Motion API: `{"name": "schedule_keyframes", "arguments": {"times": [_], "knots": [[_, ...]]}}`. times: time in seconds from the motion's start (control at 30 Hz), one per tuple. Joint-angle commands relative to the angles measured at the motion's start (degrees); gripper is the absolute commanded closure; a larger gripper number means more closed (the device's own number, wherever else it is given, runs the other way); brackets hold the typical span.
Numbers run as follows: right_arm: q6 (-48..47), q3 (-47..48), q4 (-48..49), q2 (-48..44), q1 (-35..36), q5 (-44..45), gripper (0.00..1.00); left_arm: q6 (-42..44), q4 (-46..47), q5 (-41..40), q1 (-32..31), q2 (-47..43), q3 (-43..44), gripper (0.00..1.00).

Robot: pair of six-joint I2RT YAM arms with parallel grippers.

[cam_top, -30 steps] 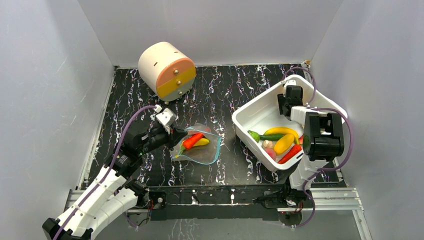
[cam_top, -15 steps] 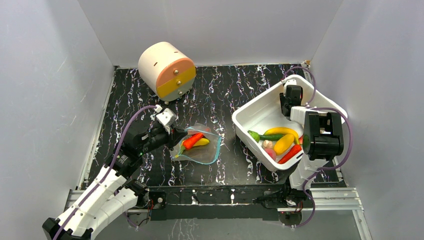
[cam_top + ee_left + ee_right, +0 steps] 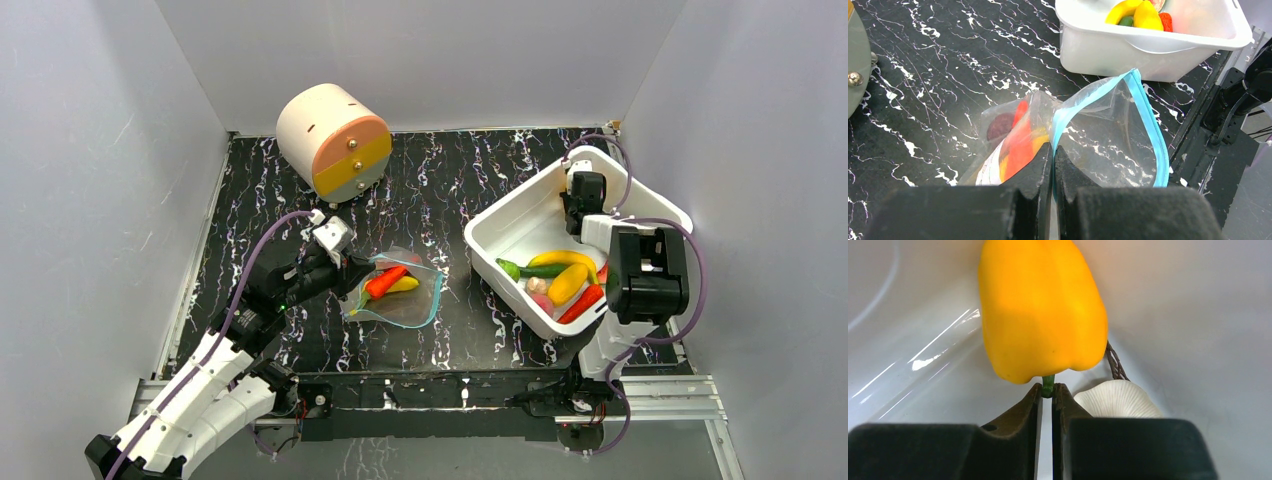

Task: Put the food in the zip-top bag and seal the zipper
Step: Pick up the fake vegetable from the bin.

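The clear zip-top bag [image 3: 405, 298] hangs upright mid-table, and its teal zipper [image 3: 1154, 131] curves round an open mouth. Inside it are a red chili [image 3: 385, 281], a yellow piece [image 3: 404, 285] and a dark brown piece [image 3: 999, 125]. My left gripper [image 3: 1053, 148] is shut on the bag's teal mouth edge. More food sits in the white tub [image 3: 500, 215]: a green cucumber [image 3: 541, 271], a banana [image 3: 566, 261] and red and pink pieces. My right gripper [image 3: 1048, 388] reaches into the tub, shut on the green stem of the yellow bell pepper [image 3: 1043, 310]. A white ribbed piece [image 3: 1118, 399] lies beside it.
A cream drum [image 3: 333, 142] with a pink, yellow and grey face stands at the back left. The white tub [image 3: 1148, 50] sits just right of the bag. Grey walls close in the table on three sides, and a metal rail [image 3: 450, 390] runs along the near edge.
The right gripper's jaws have closed onto the pepper's stem, and the tub has shifted slightly. The left arm and the bag have not moved.
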Motion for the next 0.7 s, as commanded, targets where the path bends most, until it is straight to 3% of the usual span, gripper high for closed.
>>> {"name": "schedule_keyframes", "arguments": {"times": [0.0,0.33,0.67], "knots": [[-0.99,-0.20,2.75,-3.82,0.11,0.64,1.00,0.21,1.08,1.08,0.10,-0.44,0.13,1.00],[4.37,0.78,-4.84,-9.17,0.19,-3.12,1.00,0.27,1.09,1.16,0.13,-0.54,0.11,1.00],[5.07,-0.14,-14.61,-21.41,0.75,-6.26,1.00,-0.48,1.48,1.67,0.13,0.61,0.12,1.00]]}}
